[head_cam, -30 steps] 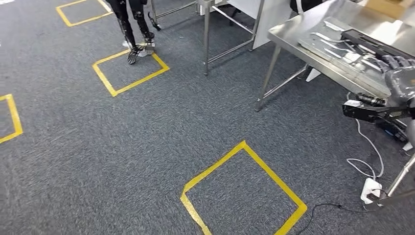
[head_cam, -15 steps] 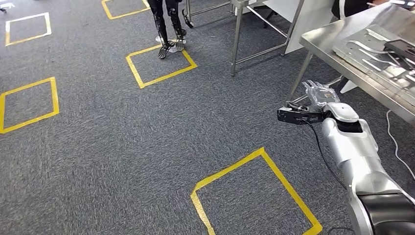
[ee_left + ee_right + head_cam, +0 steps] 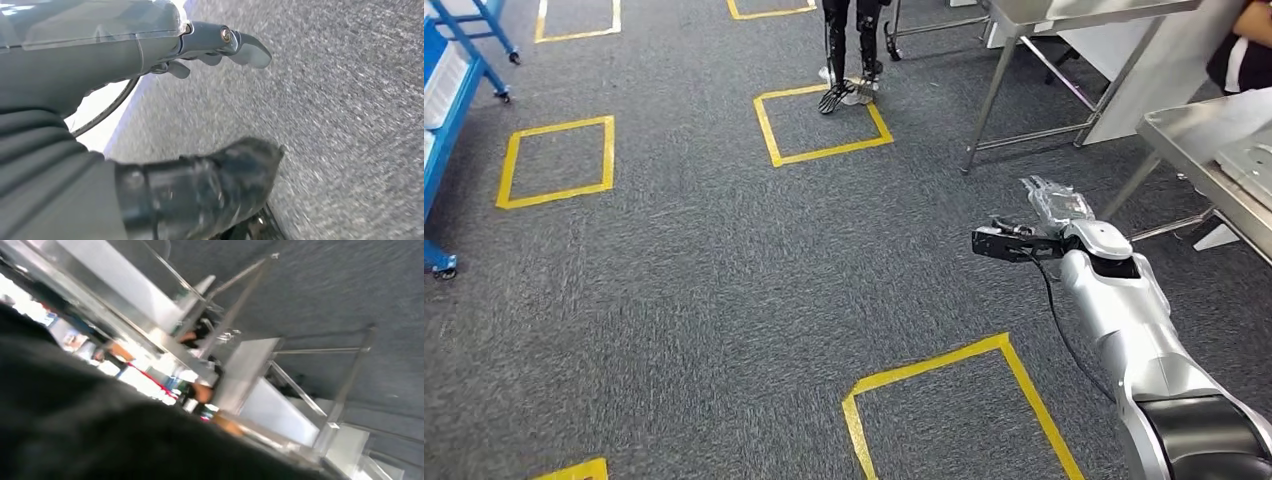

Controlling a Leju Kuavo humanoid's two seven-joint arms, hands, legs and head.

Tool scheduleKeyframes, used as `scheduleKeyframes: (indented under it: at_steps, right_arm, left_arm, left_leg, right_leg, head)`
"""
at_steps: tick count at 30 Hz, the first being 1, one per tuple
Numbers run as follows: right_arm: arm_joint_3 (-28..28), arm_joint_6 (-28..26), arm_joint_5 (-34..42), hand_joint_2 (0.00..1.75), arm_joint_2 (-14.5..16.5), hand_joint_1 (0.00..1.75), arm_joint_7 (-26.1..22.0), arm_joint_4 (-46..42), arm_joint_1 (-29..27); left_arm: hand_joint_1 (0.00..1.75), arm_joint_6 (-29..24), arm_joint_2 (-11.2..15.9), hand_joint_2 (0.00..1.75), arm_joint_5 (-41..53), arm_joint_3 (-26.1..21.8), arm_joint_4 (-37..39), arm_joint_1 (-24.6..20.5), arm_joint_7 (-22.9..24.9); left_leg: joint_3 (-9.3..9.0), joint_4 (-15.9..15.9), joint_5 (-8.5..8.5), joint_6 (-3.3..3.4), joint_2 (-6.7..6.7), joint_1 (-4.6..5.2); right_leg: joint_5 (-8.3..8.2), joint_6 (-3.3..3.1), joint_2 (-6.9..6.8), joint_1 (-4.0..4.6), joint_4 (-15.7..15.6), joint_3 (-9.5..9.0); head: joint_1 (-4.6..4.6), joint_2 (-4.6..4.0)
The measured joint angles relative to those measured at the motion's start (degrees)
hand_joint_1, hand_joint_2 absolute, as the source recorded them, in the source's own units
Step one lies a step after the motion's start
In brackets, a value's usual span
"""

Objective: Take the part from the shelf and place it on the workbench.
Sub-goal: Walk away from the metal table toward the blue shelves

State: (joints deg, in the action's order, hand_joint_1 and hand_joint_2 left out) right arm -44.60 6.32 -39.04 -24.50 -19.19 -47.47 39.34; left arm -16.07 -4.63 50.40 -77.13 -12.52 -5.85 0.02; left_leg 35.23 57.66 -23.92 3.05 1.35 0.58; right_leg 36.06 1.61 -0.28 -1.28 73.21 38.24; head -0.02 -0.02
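Note:
In the head view my right hand (image 3: 1052, 203) reaches out over the grey carpet with its fingers stretched and nothing in it. A black wrist camera (image 3: 1002, 243) sticks out beside it. The steel workbench (image 3: 1192, 127) stands at the right edge, with a flat metal part (image 3: 1250, 160) lying on it. A blue shelf frame (image 3: 446, 95) on castors shows at the far left edge. In the left wrist view my left hand (image 3: 220, 105) hangs over the carpet, its grey fingers (image 3: 227, 44) apart from the dark thumb, holding nothing.
Yellow tape squares (image 3: 822, 122) mark the carpet, one just ahead of me (image 3: 954, 400). A robot's legs (image 3: 849, 50) stand at the far square. A second steel table (image 3: 1024, 70) stands behind. A person (image 3: 1242, 50) is by the workbench.
The whole view has swung left: the workbench slid to the right edge and the blue shelf came into sight. My right hand left the bench and now hangs empty over the floor.

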Motion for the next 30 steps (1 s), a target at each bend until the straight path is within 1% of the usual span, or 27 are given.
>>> scheduleKeyframes:
  at_steps: [1,2,4,5,6,7,8,9,10,11,12,13,14,15,16,17,18,19,21,22,23,24,25,26,27,29,30]
  right_arm:
    - [0.0,0.0,0.0,0.0,0.0,0.0,0.0,0.1,-0.1]
    - [-0.1,0.0,0.0,0.0,0.0,0.0,0.0,0.2,-0.2]
    - [-0.2,0.0,0.0,0.0,0.1,0.0,0.0,0.3,-0.2]
    - [-0.2,0.0,0.0,0.0,0.0,0.0,-0.1,0.3,-0.1]
    - [-0.2,0.0,0.1,0.0,-0.1,0.0,-0.1,0.4,-0.1]
    - [-0.3,0.0,0.2,0.0,-0.3,0.0,-0.2,0.3,-0.2]
    - [-0.3,0.0,0.5,0.0,-0.6,0.0,-0.2,0.2,-0.5]
    - [-0.3,0.0,1.0,0.0,-1.1,0.0,-0.2,-0.2,-0.8]
    - [-0.3,0.0,1.7,0.0,-2.0,0.0,-0.2,-1.0,-1.4]
    - [-0.3,-0.1,2.5,0.0,-3.2,0.0,0.0,-2.3,-2.3]
    - [-0.2,-0.1,3.4,0.0,-5.0,0.0,0.2,-3.9,-3.7]
    - [0.0,-0.3,4.3,0.0,-7.2,0.0,0.5,-5.8,-5.4]
    - [0.5,-0.4,5.0,0.0,-9.5,0.0,0.8,-7.8,-7.5]
    - [1.3,-0.6,5.5,0.0,-11.8,0.0,1.0,-9.8,-9.5]
    - [2.4,-0.8,5.9,0.0,-13.7,0.0,1.2,-11.7,-11.6]
    - [3.5,-1.0,6.1,0.0,-15.3,0.0,1.2,-13.5,-13.5]
    - [4.6,-1.1,6.3,0.0,-16.8,0.0,1.2,-15.1,-15.2]
    - [5.6,-1.2,6.3,0.0,-17.9,0.0,1.2,-16.5,-16.6]
    - [6.9,-1.1,6.3,0.0,-19.9,0.0,1.5,-18.9,-18.6]
    - [7.4,-0.9,6.2,0.0,-20.6,0.0,1.7,-19.8,-19.2]
    - [7.7,-0.5,6.0,0.0,-21.2,0.0,1.8,-20.6,-19.6]
    - [8.0,-0.1,5.9,0.0,-21.6,0.0,1.9,-21.3,-19.9]
    - [8.3,0.4,5.7,0.0,-21.9,0.0,1.8,-21.9,-20.1]
    - [8.6,0.7,5.4,0.0,-22.2,0.0,1.7,-22.4,-20.4]
    - [8.9,1.0,5.3,0.0,-22.5,0.0,1.6,-22.7,-20.6]
    - [9.4,1.2,5.1,0.0,-23.2,0.0,1.5,-22.9,-21.2]
    - [9.6,1.3,5.1,0.0,-23.5,0.0,1.5,-23.0,-21.5]
  left_arm:
    - [0.0,0.0,0.0,1.75,-0.1,-0.2,0.0,-0.1,0.0]
    - [0.0,0.0,0.0,1.75,-0.1,-0.3,0.0,-0.2,0.0]
    - [0.0,0.0,0.0,1.75,0.0,-0.6,0.0,-0.2,0.0]
    - [0.0,0.0,0.0,1.75,0.1,-0.7,0.0,-0.2,0.0]
    - [0.0,0.0,0.0,1.75,0.2,-0.7,0.0,-0.3,0.0]
    - [0.0,0.0,0.0,1.75,0.4,-0.8,0.0,-0.2,0.0]
    - [0.0,0.0,-0.1,1.75,0.6,-0.8,0.0,-0.1,0.0]
    - [0.0,0.0,-0.1,1.75,0.9,-0.8,0.0,0.0,0.0]
    - [0.0,0.1,-0.1,1.75,1.3,-0.8,0.0,0.2,-0.1]
    - [0.0,0.2,-0.2,1.75,1.7,-0.8,0.0,0.3,-0.3]
    - [0.0,0.4,-0.3,1.75,2.1,-0.8,0.0,0.4,-0.5]
    - [0.0,0.6,-0.4,1.75,2.5,-0.8,0.0,0.3,-0.7]
    - [0.0,0.8,-0.5,1.75,2.7,-0.7,0.0,0.3,-0.9]
    - [0.0,1.1,-0.6,1.75,2.9,-0.7,0.0,0.3,-1.2]
    - [0.0,1.3,-0.7,1.75,3.1,-0.6,0.0,0.4,-1.3]
    - [0.0,1.4,-0.9,1.75,3.1,-0.5,0.0,0.6,-1.5]
    - [0.0,1.5,-1.0,1.75,3.1,-0.4,0.0,0.7,-1.5]
    - [0.0,1.7,-1.1,1.75,3.2,-0.4,0.0,0.8,-1.6]
    - [0.0,2.0,-1.2,1.75,3.2,-0.2,0.0,0.8,-1.7]
    - [0.0,2.1,-1.2,1.75,3.3,-0.1,0.0,0.6,-1.8]
    - [0.0,2.2,-1.2,1.75,3.3,0.0,0.0,0.5,-1.8]
    - [0.0,2.3,-1.2,1.75,3.2,0.0,0.0,0.5,-1.8]
    - [0.0,2.3,-1.3,1.75,3.2,0.1,0.0,0.4,-1.8]
    - [0.0,2.3,-1.3,1.75,3.1,0.1,0.0,0.4,-1.8]
    - [0.0,2.3,-1.4,1.75,3.1,0.2,0.0,0.3,-1.8]
    - [0.0,2.3,-1.5,1.75,3.1,0.3,0.0,0.1,-1.8]
    - [0.0,2.3,-1.5,1.75,3.1,0.3,0.0,0.0,-1.9]
  left_leg:
    - [-0.04,0.1,-0.07,0.04,0.9,0.01]
    - [-0.1,0.3,-0.18,0.03,1.82,0.01]
    - [-0.3,0.7,-0.53,-0.17,3.48,-0.02]
    - [-0.24,1.1,-0.77,-0.38,4.24,0.02]
    - [-0.07,1.4,-0.9,-0.64,4.99,-0.04]
    - [0.18,1.5,-0.95,-0.95,5.68,-0.15]
    - [0.43,1.6,-0.89,-1.32,6.46,-0.28]
    - [0.56,1.5,-0.77,-1.67,7.21,-0.43]
    - [0.67,1.5,-0.84,-1.98,7.11,-0.44]
    - [0.96,2.2,-1.34,-2.26,6.06,-0.32]
    - [1.72,4.0,-2.45,-2.48,4.32,-0.21]
    - [3.05,6.9,-4.07,-2.64,2.13,-0.21]
    - [4.85,10.7,-5.91,-2.81,0.45,-0.3]
    - [6.7,14.5,-7.39,-2.92,-0.46,-0.53]
    - [7.99,17.1,-8.0,-3.01,-0.92,-0.76]
    - [8.25,17.5,-7.51,-3.08,-1.12,-0.96]
    - [7.22,15.5,-5.95,-3.09,-1.36,-1.11]
    - [5.2,11.7,-3.82,-3.01,-1.95,-1.18]
    - [1.26,4.1,-1.31,-2.64,-3.95,-0.74]
    - [0.3,2.2,-1.02,-2.4,-4.59,-0.43]
    - [0.11,1.6,-1.28,-2.14,-4.69,-0.07]
    - [0.18,1.3,-1.22,-1.81,-4.15,0.09]
    - [0.0,1.0,-1.09,-1.47,-3.64,0.04]
    - [-0.25,0.5,-0.89,-1.04,-3.08,-0.06]
    - [-0.54,0.1,-0.65,-0.67,-2.54,-0.19]
    - [-0.82,-0.2,-0.34,-0.16,-1.34,-0.3]
    - [-0.8,-0.2,-0.31,-0.07,-0.66,-0.25]
  right_leg:
    - [-0.03,0.01,0.22,0.01,2.0,1.5]
    - [-1.33,-0.02,0.32,0.0,1.7,1.96]
    - [-6.2,-0.2,0.98,-0.09,-4.3,0.01]
    - [-8.08,-0.35,2.19,-0.19,-8.0,-1.44]
    - [-9.11,-0.47,3.23,-0.22,-10.7,-2.49]
    - [-9.34,-0.61,3.93,-0.17,-12.1,-3.03]
    - [-9.14,-0.79,4.22,-0.09,-12.8,-3.3]
    - [-9.14,-1.0,3.54,-0.06,-13.1,-3.42]
    - [-9.2,-1.27,2.78,-0.12,-13.4,-3.71]
    - [-9.26,-1.56,1.97,-0.21,-13.8,-4.13]
    - [-9.29,-1.85,1.05,-0.26,-14.2,-4.59]
    - [-9.2,-2.11,0.04,-0.15,-14.4,-5.03]
    - [-9.01,-2.31,-1.01,0.02,-14.5,-5.35]
    - [-8.8,-2.44,-2.02,0.17,-14.5,-5.58]
    - [-8.58,-2.49,-2.9,0.26,-14.5,-5.78]
    - [-8.37,-2.47,-3.63,0.29,-14.5,-5.98]
    - [-8.15,-2.39,-4.21,0.29,-14.5,-6.23]
    - [-7.91,-2.26,-4.73,0.27,-14.5,-6.53]
    - [-7.47,-1.8,-5.51,0.37,-14.4,-6.99]
    - [-7.33,-1.52,-5.87,0.47,-14.4,-7.11]
    - [-7.26,-1.2,-6.22,0.52,-14.5,-7.18]
    - [-7.23,-0.87,-6.63,0.48,-14.6,-7.3]
    - [-7.07,-0.53,-6.6,0.32,-14.5,-7.41]
    - [-6.59,-0.24,-5.67,0.13,-14.1,-7.33]
    - [-5.57,-0.04,-4.19,-0.02,-12.7,-6.78]
    - [-2.1,0.12,-0.88,-0.09,-6.3,-3.74]
    - [-0.43,0.16,-0.15,-0.06,-2.2,-1.65]
  head:
    - [-0.01,0.0]
    - [-0.01,0.0]
    - [-0.01,0.0]
    - [-0.01,0.0]
    - [-0.01,0.0]
    - [-0.01,0.0]
    - [-0.02,0.0]
    - [-0.02,0.0]
    - [-0.02,0.0]
    - [-0.07,0.0]
    - [-0.1,0.0]
    - [-0.14,0.0]
    - [-0.16,0.0]
    - [-0.16,0.0]
    - [-0.16,0.0]
    - [-0.15,0.0]
    - [-0.16,0.0]
    - [-0.17,0.0]
    - [-0.16,0.0]
    - [-0.15,0.0]
    - [-0.14,0.0]
    - [-0.14,0.0]
    - [-0.14,0.0]
    - [-0.14,0.0]
    - [-0.13,0.0]
    - [-0.11,0.0]
    - [-0.11,0.0]
